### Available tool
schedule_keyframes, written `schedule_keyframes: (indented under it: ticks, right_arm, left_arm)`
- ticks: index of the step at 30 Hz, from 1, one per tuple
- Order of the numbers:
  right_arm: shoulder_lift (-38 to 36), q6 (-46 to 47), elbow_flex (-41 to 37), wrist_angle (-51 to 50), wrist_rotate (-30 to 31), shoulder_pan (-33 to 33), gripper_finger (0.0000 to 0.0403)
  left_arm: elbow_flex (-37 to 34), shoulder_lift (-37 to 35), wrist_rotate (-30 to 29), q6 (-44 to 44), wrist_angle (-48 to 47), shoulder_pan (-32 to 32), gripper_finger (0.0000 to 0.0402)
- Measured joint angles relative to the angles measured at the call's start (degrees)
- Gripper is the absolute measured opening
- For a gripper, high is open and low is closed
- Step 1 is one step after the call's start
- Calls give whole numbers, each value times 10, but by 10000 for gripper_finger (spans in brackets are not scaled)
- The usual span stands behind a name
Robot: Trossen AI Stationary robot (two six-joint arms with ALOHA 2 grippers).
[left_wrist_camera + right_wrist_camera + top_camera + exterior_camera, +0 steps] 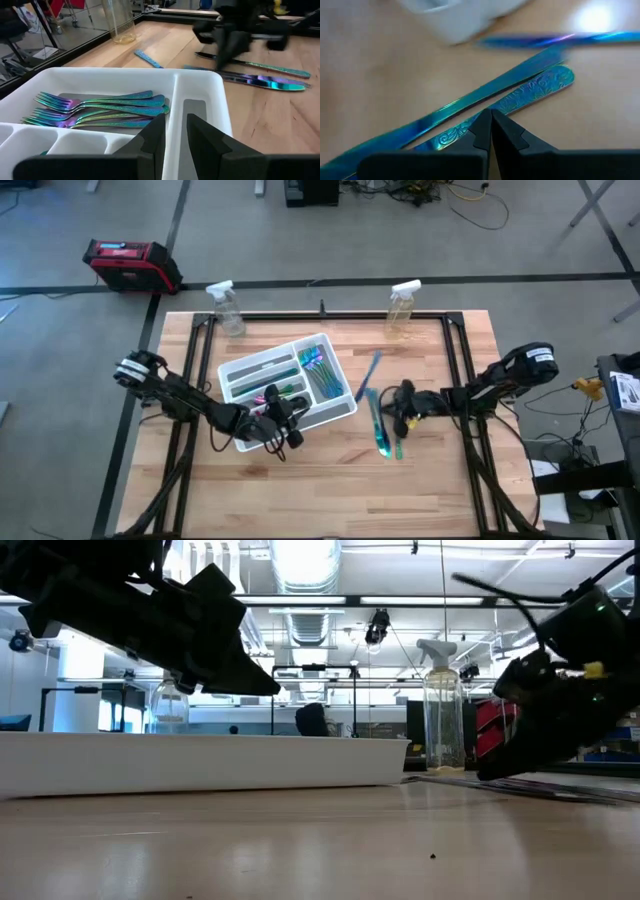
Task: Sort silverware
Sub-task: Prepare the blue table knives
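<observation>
Left gripper (283,423) over the near end of the white tray (340,412), jaws slightly parted, grasping nothing; forks (100,110) lie in a tray compartment; right gripper (397,408) low over the desk (300,490), jaws clenched, empty, tips above loose knives (381,425) right of the tray.

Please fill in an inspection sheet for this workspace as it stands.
Surface: wooden table, black frame.
Job's things: white organizer tray holding iridescent forks; four loose utensils on the wood right of it.
Clutter: two clear spray bottles at the far edge.
Grippers: left gripper over the tray's near end, fingers slightly apart, empty; right gripper shut over the loose utensils.
Cables: along both arms; more on the floor.
Surroundings: red case on the floor.
</observation>
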Motion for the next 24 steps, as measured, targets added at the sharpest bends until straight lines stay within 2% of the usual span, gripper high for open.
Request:
schedule_keyframes:
  ticks: [2,4,6,10,12,17,24]
  right_arm:
    - [-6,6,8,-8,-26,13,0]
    - [-12,-1,18,-16,-1,16,0]
    - [-15,-30,32,-10,56,15,0]
    - [-13,-93,64,-22,209,-7,0]
    - [-9,-130,83,-30,231,-31,0]
    - [28,-181,140,-68,220,-109,0]
    - [138,-208,212,-69,76,-186,0]
  left_arm:
    - [0,0,0,2,0,0,64]
    - [0,0,0,2,2,3,64]
    - [0,0,0,11,8,5,64]
    - [0,0,-1,15,16,7,64]
    - [0,0,1,14,22,7,64]
    - [0,-1,15,17,22,5,64]
    - [0,-1,36,19,21,-5,64]
